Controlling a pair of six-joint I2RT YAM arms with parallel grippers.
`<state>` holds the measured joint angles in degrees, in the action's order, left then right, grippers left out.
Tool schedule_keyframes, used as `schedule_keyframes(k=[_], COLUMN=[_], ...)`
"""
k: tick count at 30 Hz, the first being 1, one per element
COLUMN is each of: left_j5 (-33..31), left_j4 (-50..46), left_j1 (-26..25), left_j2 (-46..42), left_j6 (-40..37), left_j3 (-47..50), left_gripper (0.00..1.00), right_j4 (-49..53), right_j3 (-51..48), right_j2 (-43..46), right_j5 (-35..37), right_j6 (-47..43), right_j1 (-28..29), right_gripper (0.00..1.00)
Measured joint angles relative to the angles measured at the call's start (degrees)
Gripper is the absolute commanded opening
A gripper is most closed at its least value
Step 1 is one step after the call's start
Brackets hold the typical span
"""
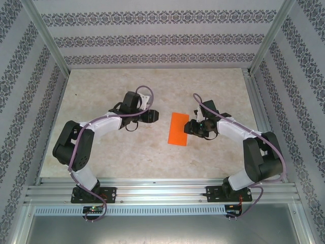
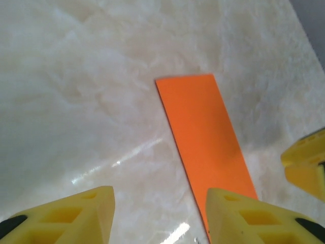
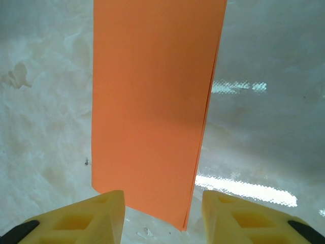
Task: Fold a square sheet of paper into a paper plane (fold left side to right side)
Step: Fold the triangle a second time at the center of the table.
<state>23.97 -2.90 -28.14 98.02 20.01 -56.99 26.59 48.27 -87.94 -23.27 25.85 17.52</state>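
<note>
The sheet of paper (image 1: 178,128) lies flat on the desk (image 1: 152,86) as a narrow doubled rectangle, and the right wrist view shows its loose edges stacked along one long side, so the left-to-right half fold looks done. The left claw (image 1: 154,116) sits near one long side and the right claw (image 1: 189,128) just beside the other, each with its jaws partly apart and nothing between them. No pointed nose or wings show, so I judge most of the plane's folding is left.
</note>
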Motion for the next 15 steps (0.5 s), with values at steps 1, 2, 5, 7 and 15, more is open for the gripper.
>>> schedule_keyframes(k=[1, 2, 5, 7, 15], left_j5=[-0.4, -0.8, -1.9, -2.4, -2.5], left_j4=[0.7, 1.3, 3.3, 4.8, 8.5], left_j1=[-1.1, -2.1, -4.2, -4.8, -7.0], left_j2=[-0.3, -0.7, -2.4, -3.3, -2.8], left_j6=[0.2, 0.4, 1.4, 1.8, 3.7], left_j3=[1.7, 3.2, 6.1, 6.8, 6.7], left_gripper=[0.51, 0.51, 0.52, 0.54, 0.49], right_j4=[-0.9, -1.7, -3.3, -4.0, -7.1], right_j3=[0.0, 0.0, 1.1, 3.1, 10.7], right_j2=[-0.9, -1.9, -5.3, -7.9, -14.4], right_j5=[-0.5, -0.9, -1.3, -1.3, -1.7], right_j6=[0.1, 0.1, -0.2, -0.5, -1.6], right_j1=[-0.5, -1.0, -3.0, -4.3, -5.7], right_gripper=[0.49, 0.50, 0.54, 0.57, 0.56])
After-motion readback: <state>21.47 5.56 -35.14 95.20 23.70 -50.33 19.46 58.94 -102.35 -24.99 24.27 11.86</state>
